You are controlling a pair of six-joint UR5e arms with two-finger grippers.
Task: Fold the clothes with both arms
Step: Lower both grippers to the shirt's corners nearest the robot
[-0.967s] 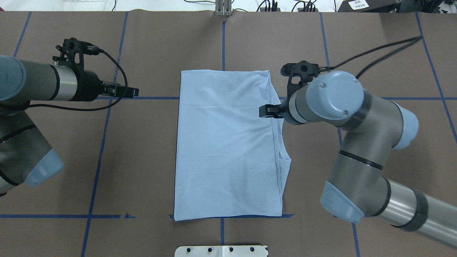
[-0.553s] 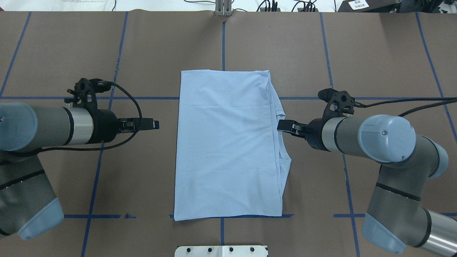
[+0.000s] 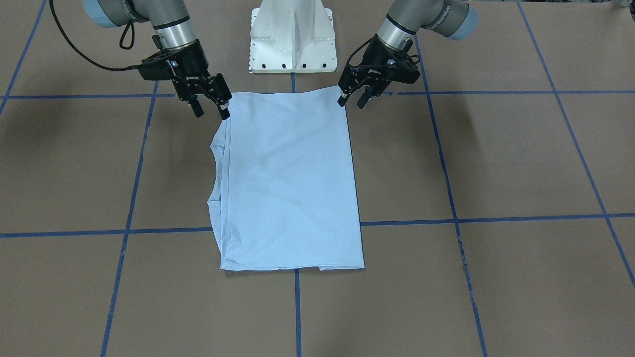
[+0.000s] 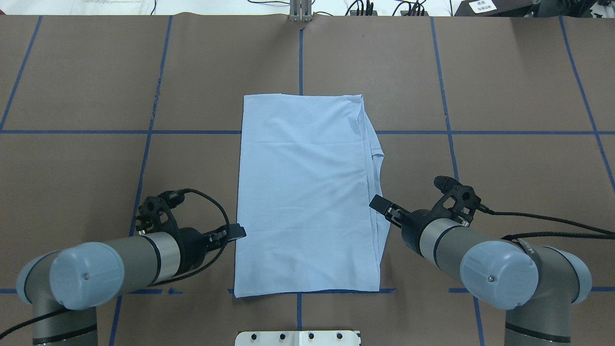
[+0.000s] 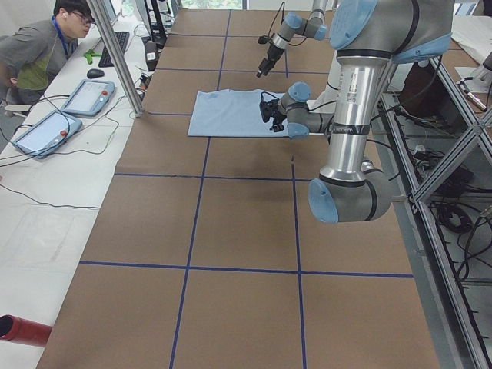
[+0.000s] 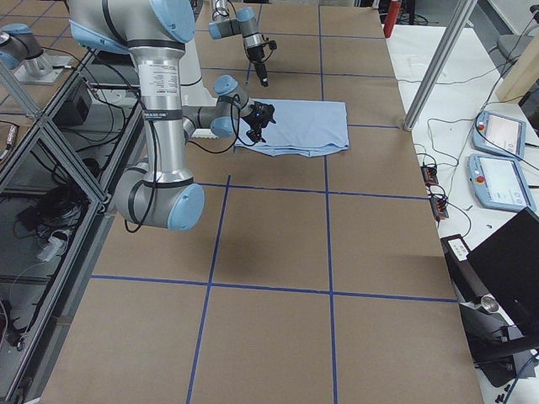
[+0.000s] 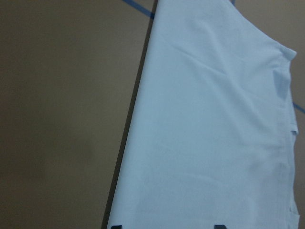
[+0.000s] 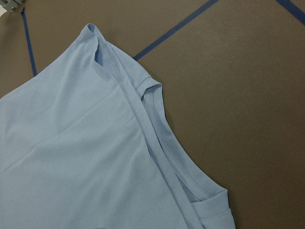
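both spread, left tool [image 3: 351,101], right tool [image 3: 212,112] (flanking folded t-shirt [image 3: 290,183])

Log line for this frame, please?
shirt: folded narrow, flat | left gripper: open, by robot-side corner | right gripper: open, by other robot-side corner

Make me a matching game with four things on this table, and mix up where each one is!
Things:
1. T-shirt
2. left gripper
3. right gripper
4. pedestal base

Clues:
A. white, at the table's edge nearest the robot
B. open, beside the T-shirt's straight folded edge
C. light blue, lying flat and folded in the middle
D. open, beside the edge where layered sleeve hems show

Pairs: 1-C, 2-B, 3-D, 4-A
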